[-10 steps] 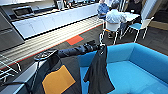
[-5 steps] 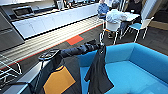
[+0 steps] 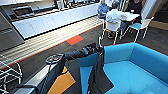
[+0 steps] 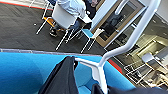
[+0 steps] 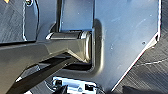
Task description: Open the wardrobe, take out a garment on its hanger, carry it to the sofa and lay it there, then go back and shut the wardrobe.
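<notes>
Turquoise upholstery of the sofa (image 3: pixel 140 75) takes up the lower right of the head view, its curved back running along the far side and its wide flat seat facing up. Left arm comes in from the lower left and reaches out to the sofa's near corner. Left gripper (image 3: pixel 98 50) sits at the top edge of the sofa's end, closed on the hanger, which is hard to make out here. Garment (image 3: pixel 97 75), black, hangs straight down from that point; long axis vertical, lower part draped against the sofa's end and spilling toward the seat. Behind: grey carpet with a red patch (image 3: pixel 75 39), a long white counter (image 3: pixel 52 21), and people seated at a white table (image 3: pixel 130 16) on white chairs.

Left wrist view: hanger (image 4: pixel 100 67), thin and white, seen close; one long bar slants away to the picture's upper corner, a shorter arm branches off into the black fabric. Garment (image 4: pixel 63 80) drapes off that shorter arm, blue sofa (image 4: pixel 22 72) directly behind it. Fingers themselves not discernible. Seated people and a chair with a blue seat (image 4: pixel 88 33) lie beyond on the carpet.

Right wrist view: robot's own dark plate and jointed bar, with grey carpet at the edges. Right gripper state: open.
</notes>
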{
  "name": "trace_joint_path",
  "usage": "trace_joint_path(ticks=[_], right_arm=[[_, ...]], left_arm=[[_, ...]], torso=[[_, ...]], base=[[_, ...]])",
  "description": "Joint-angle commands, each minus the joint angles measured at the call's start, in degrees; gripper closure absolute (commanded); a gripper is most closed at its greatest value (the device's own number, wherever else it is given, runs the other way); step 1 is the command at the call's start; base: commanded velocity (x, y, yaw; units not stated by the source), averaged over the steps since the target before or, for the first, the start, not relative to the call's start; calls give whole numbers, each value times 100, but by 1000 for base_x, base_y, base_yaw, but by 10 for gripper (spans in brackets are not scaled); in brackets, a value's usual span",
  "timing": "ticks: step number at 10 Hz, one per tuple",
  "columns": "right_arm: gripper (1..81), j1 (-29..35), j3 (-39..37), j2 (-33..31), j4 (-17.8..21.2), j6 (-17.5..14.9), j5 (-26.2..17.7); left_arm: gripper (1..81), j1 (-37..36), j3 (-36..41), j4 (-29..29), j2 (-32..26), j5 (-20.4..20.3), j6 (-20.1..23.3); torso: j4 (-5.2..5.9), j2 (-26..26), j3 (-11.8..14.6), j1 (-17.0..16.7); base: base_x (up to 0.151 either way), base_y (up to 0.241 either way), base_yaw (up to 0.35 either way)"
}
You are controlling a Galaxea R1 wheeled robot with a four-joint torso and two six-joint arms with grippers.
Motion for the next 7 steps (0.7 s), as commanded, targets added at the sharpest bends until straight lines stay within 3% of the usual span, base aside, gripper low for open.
trace_joint_path(ticks=[1,4,7], right_arm=[[10,12,45,80,6,-11,-359],[10,12,45,80,6,-11,-359],[10,12,45,89,6,-11,-359]], left_arm=[[811,-1076,-215,103,227,-91,50],[811,-936,-22,402,-116,-73,85],[811,-725,819,876,-606,-38,77]], torso=[[0,0,0,0],[0,0,0,0],[0,0,-2,0]], base=[[0,0,0],[0,0,0],[0,0,0]])
